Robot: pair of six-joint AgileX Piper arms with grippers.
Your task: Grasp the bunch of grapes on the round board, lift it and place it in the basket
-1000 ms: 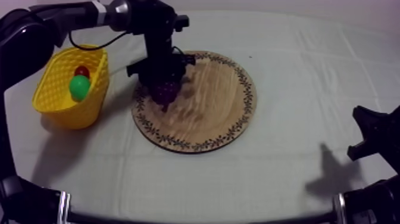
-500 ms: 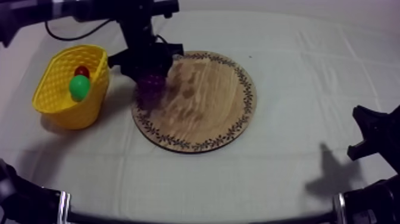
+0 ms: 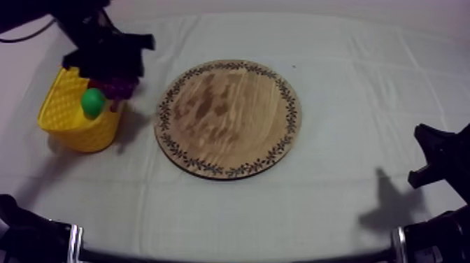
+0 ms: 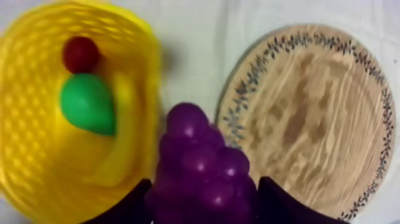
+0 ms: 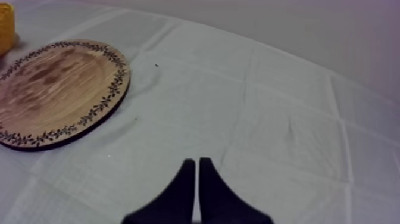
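**Grapes (image 3: pixel 120 87) carried off board (image 3: pixel 231 119) to basket (image 3: pixel 63 122) rim**

Since half a second ago, the grapes have been moved by the left end effector (image 3: pixel 110 70) from over the board's left edge to the basket's side. The right arm has not been moved.

Nearest, at the right edge of the bench (image 3: pixel 350 203), the right end effector (image 3: pixel 433 157) is seen low and well apart from every object. In the right wrist view its fingers (image 5: pixel 186 184) are pressed together as a narrow wedge with nothing between them, and the board lies farther off beyond them.

At the middle of the bench the board lies flat, with its patterned rim fully in sight.

Farther off, at the bench's left, the basket is set near the board but apart from it. A pear (image 3: pixel 92 102) is seen inside it. In the left wrist view a small red fruit (image 4: pixel 81 53) is seen just beside the pear, on the side away from the fingers.

Farthest, the left end effector is held above the basket's wall that faces the board. The grapes are clamped between its two black fingers (image 4: pixel 128 205). They hang over that wall, partly above the strip of bench between basket and board, and have not been set down inside the basket.
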